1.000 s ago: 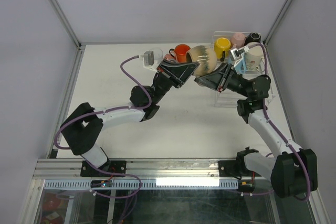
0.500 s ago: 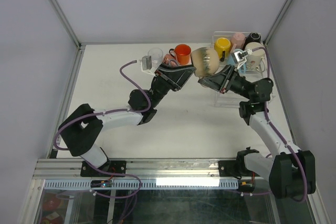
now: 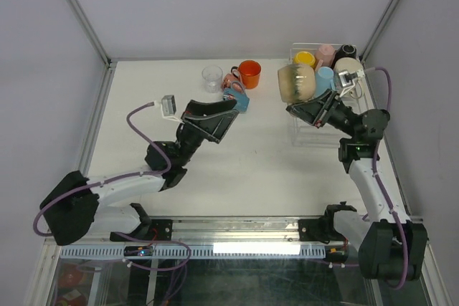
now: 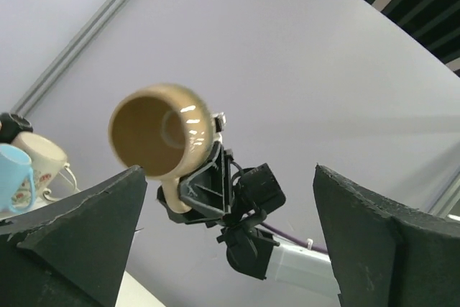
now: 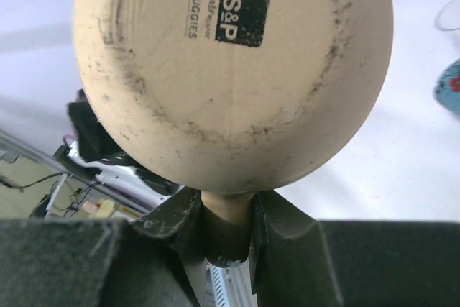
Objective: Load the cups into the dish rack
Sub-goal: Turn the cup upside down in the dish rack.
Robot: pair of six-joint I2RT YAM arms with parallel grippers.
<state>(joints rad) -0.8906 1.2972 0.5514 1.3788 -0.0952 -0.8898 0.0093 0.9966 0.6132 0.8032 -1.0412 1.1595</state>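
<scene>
One beige mug point(image 3: 296, 82) hangs in the air right at the dish rack's point(image 3: 300, 137) left wall, beside the yellow mug point(image 3: 304, 57) and blue mug point(image 3: 326, 77) already inside. Right pincer point(image 5: 226, 239) nipped narrow on the beige mug's handle. The base faces back at the wrist and the mouth points away from the rack toward the left arm, so the long axis lies roughly level, crosswise to that wall. Left pincer point(image 3: 228, 116) gapes wide, empty, well left of the rack. Judged: the right arm alone is placed for this; the mug wants carrying rightward over the wall and tipping before letting go.
</scene>
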